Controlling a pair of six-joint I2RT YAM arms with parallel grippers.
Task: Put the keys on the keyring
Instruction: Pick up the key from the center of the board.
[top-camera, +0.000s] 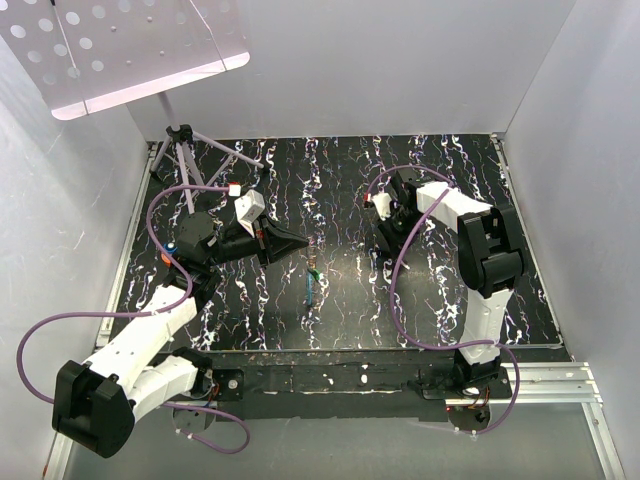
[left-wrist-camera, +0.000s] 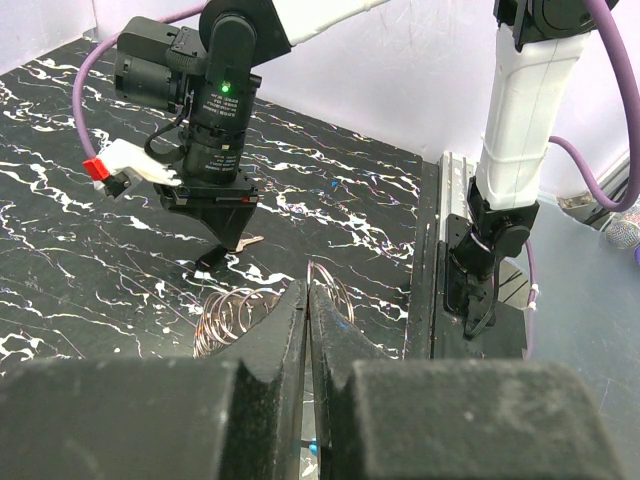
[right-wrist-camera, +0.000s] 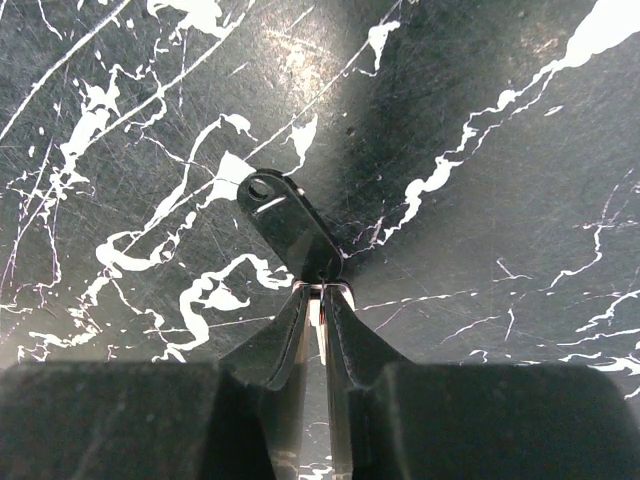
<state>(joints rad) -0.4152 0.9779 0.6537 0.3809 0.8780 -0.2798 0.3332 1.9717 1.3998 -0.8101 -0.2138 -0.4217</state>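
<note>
My left gripper (top-camera: 303, 243) (left-wrist-camera: 308, 298) is shut on the keyring (left-wrist-camera: 337, 288), a thin wire loop that sticks out past the fingertips; more wire coils or their reflection (left-wrist-camera: 232, 315) show to its left. My right gripper (top-camera: 385, 215) (right-wrist-camera: 322, 292) is down at the table, shut on a key (right-wrist-camera: 287, 228) with a dark-looking head and a hole. It also shows in the left wrist view (left-wrist-camera: 249, 241). Keys hang from the keyring between the arms: a teal-blue one (top-camera: 312, 285) and a green one. A blue speck (left-wrist-camera: 318, 447) shows under my left fingers.
The table (top-camera: 440, 300) is black marble-patterned and glossy, with white walls on three sides. A small tripod (top-camera: 185, 150) stands at the back left under a perforated panel (top-camera: 130, 45). A metal rail (top-camera: 350, 375) runs along the near edge. Purple cables loop beside both arms.
</note>
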